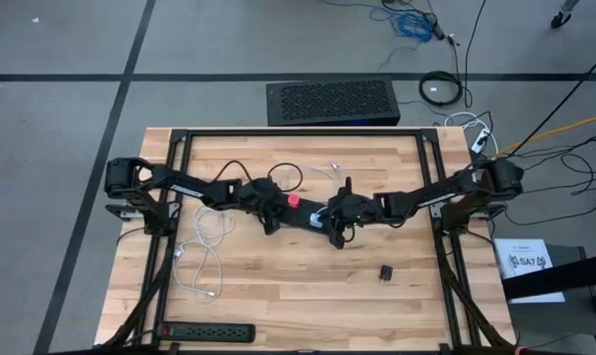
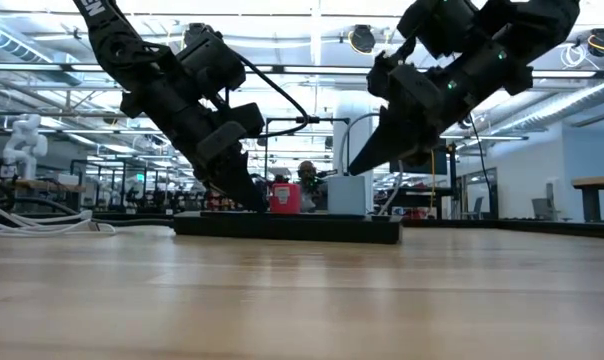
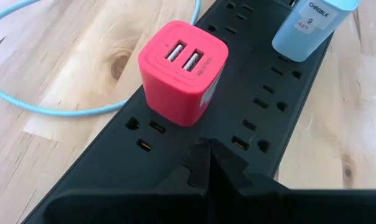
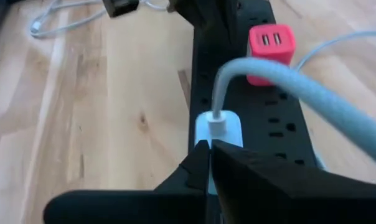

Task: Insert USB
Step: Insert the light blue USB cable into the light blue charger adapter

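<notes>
The light blue charger (image 3: 309, 28) plugged into the black power strip (image 3: 263, 112) has a white label. It reads "CHRGBLK", then a "9" under that, and a small line below that is too tiny to read. A white paper (image 1: 528, 262) beside the table has dark print that looks like "SA7", but it is hard to be sure.

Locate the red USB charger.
In the high view the red USB charger sits plugged into the black power strip at table centre, just beside the left tool; a pale blue charger stands further along.
</notes>
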You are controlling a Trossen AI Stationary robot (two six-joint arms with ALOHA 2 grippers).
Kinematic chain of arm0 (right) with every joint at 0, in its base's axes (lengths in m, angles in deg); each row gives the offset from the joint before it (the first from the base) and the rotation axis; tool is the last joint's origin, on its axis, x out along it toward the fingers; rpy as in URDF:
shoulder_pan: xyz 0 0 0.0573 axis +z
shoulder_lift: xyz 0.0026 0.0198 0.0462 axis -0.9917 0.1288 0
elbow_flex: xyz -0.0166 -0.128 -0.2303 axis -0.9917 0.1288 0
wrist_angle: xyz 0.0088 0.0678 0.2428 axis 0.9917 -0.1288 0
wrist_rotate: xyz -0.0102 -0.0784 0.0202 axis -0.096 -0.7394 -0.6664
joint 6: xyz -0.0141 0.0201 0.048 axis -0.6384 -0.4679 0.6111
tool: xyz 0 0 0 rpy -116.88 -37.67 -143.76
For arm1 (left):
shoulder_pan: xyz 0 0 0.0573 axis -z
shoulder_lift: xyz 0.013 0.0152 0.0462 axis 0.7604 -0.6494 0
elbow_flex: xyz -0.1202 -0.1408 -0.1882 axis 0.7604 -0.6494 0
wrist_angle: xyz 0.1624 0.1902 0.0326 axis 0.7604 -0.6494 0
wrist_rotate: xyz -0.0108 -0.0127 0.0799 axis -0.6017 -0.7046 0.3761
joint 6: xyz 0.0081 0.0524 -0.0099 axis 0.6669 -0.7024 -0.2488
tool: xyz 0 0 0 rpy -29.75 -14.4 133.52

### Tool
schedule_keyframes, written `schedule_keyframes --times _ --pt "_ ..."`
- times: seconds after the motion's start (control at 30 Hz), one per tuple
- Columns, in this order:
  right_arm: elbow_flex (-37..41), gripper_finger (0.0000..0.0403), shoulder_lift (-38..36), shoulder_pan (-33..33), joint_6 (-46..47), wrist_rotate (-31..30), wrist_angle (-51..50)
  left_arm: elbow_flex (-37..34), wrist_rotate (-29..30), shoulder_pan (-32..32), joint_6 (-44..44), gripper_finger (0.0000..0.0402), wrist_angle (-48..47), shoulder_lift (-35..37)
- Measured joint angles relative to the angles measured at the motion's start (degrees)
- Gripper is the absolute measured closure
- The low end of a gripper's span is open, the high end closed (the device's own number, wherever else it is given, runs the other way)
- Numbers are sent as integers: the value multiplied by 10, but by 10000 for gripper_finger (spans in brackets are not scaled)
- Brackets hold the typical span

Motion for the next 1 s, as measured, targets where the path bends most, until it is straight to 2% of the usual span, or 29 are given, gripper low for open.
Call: schedule_keyframes --times 0.27,0.53,0.73,1.0 --pt "-4 402 42 0 23 -3 3 0 0 -1 0 395 -2 0" --pt "-5 402 42 0 32 2 -14 -1 0 -1 1 395 11 0" --pt "0 388 -11 -5 18 18 -59 0 -4 -13 32 395 59 -21" --pt "3 346 -121 -2 24 30 -170 0 0 -38 66 395 215 -92"
